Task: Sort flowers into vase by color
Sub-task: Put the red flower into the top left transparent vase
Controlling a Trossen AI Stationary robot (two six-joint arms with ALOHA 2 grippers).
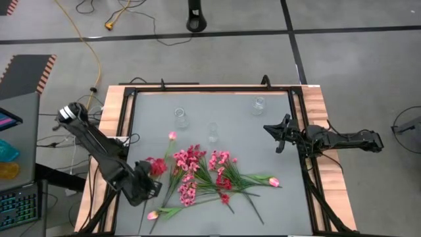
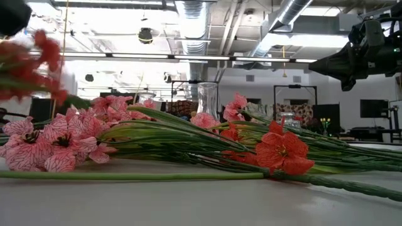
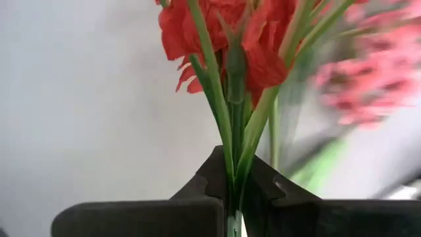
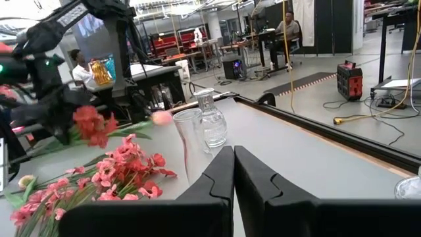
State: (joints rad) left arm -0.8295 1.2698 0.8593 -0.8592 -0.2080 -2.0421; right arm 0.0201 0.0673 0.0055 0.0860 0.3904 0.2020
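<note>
3 clear vases (image 1: 181, 118) stand on grey table (image 1: 151, 108) behind flower pile (image 1: 210, 178) (pink sprays, red clusters, pale buds mixed). Left gripper (image 1: 150, 186) at table's near-left, fingers clamped on red sprig (image 1: 156, 166) stems, blooms raised. Right gripper (image 1: 276, 131) waits near right edge, fingers together, holding nothing.

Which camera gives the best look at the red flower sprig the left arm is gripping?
The left wrist view: the deep red green-stemmed sprig fills it, stems pinched in the left gripper. The high view shows it small, the low view blurred at the edge, and the right wrist view shows it far off.
</note>
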